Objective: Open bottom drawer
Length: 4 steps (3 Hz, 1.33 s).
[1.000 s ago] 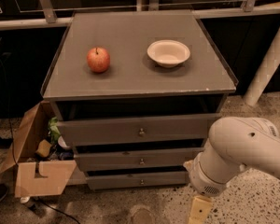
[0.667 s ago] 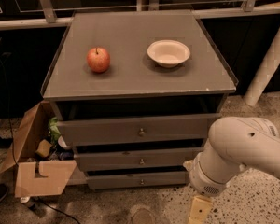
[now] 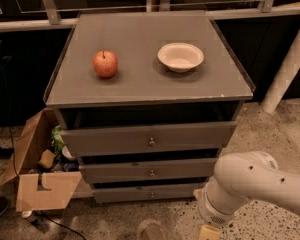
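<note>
The grey cabinet (image 3: 140, 84) has three drawer fronts with small brass knobs. The bottom drawer (image 3: 140, 193) is the narrowest and lowest, with its knob (image 3: 151, 194) at the centre, and it sits slightly out from the frame. My white arm (image 3: 250, 186) comes in from the lower right. The gripper (image 3: 210, 232) hangs at the bottom edge of the camera view, to the right of the bottom drawer and lower than it, not touching it. Most of the gripper is cut off by the frame.
A red apple (image 3: 105, 64) and a white bowl (image 3: 180, 56) sit on the cabinet top. The top drawer (image 3: 115, 140) and middle drawer (image 3: 120, 171) are partly pulled out. An open cardboard box (image 3: 37, 184) with clutter stands on the floor at the left. A white post (image 3: 290, 64) leans at the right.
My arm has dropped lower in the view, and the gripper has sunk towards the bottom edge. The drawers, apple and bowl have not moved.
</note>
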Motion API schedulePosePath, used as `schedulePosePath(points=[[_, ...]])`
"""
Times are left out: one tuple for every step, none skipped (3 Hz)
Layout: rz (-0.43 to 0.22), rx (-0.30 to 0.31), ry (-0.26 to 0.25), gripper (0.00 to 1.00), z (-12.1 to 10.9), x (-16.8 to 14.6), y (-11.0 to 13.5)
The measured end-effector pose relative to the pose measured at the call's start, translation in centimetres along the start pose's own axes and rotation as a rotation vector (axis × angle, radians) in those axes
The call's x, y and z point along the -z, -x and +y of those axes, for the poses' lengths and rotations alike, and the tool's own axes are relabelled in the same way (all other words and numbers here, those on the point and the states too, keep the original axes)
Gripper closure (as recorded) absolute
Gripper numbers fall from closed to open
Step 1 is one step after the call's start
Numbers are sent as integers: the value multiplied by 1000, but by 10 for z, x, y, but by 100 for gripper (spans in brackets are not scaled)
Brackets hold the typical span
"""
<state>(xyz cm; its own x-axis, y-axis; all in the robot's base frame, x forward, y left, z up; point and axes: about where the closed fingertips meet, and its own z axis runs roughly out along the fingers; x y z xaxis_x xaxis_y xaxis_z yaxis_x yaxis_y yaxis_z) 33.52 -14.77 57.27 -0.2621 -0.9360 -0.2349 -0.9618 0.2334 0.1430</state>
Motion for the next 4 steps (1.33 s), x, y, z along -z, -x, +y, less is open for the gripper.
schedulePosePath(points=[[-40, -4, -9, 0, -22, -49, 2], [-43, -5, -6, 0, -21, -52, 2], [-74, -9, 20, 0, -19, -74, 7], [-88, -12, 24, 0, -34, -111, 14]])
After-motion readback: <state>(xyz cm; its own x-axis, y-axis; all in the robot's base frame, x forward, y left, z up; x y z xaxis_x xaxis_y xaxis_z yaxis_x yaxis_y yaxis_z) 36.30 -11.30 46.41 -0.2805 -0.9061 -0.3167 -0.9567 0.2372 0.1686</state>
